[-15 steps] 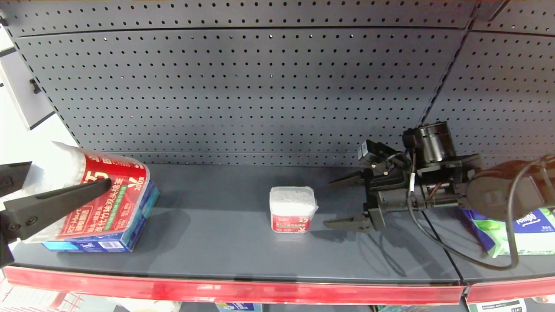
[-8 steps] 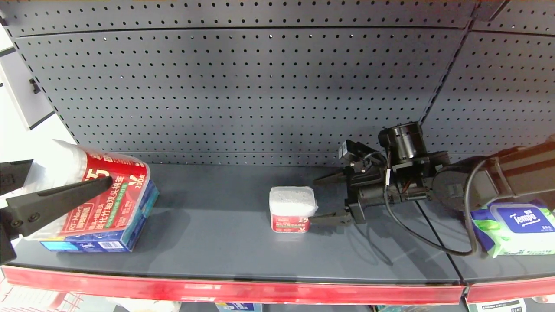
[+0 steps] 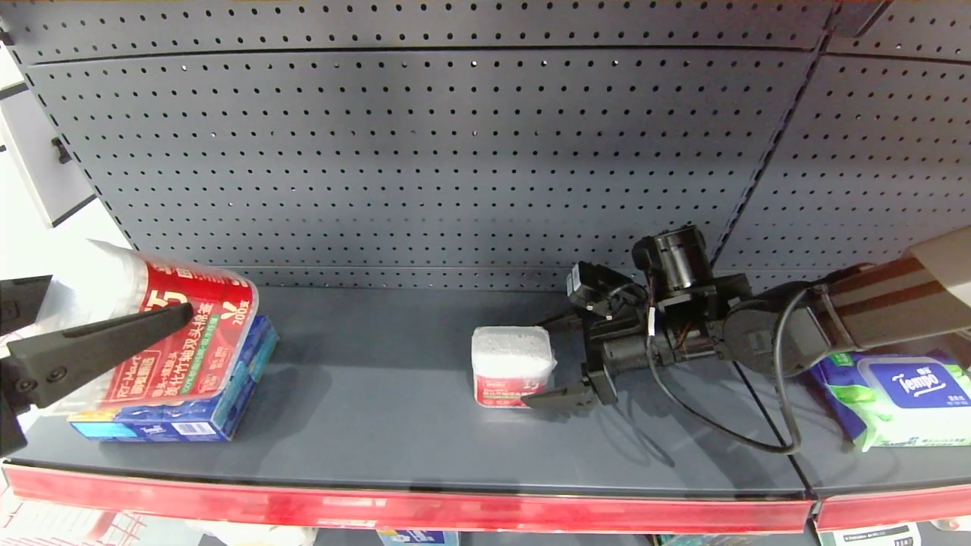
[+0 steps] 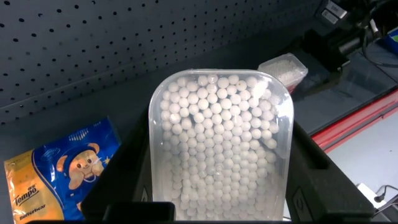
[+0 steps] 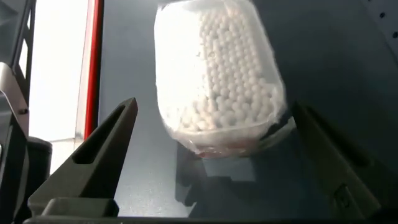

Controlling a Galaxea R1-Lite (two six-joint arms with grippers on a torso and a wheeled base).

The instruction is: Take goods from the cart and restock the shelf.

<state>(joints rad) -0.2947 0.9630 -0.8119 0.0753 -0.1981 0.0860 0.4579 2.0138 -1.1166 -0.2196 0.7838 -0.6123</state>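
Note:
My left gripper (image 3: 163, 303) is shut on a clear cotton swab box with a red label (image 3: 178, 341), tilted over a blue tissue pack (image 3: 227, 406) at the shelf's left end. In the left wrist view the swab box (image 4: 221, 143) sits between my left gripper's (image 4: 221, 193) fingers. A second cotton swab box (image 3: 510, 366) stands upright mid-shelf. My right gripper (image 3: 535, 362) is open, its fingers on either side of the second box's right part. The right wrist view shows that box (image 5: 214, 74) just beyond my right gripper (image 5: 214, 106), between its spread fingers.
The grey shelf (image 3: 379, 440) has a red front strip (image 3: 410, 509) and a perforated back panel (image 3: 425, 167). A green-and-blue wet wipes pack (image 3: 903, 398) lies on the adjoining shelf at right. Open shelf space lies between the tissue pack and the second swab box.
My right gripper has moved left along the shelf, staying open, until its fingers flank the second swab box. The left gripper with its box has barely shifted.

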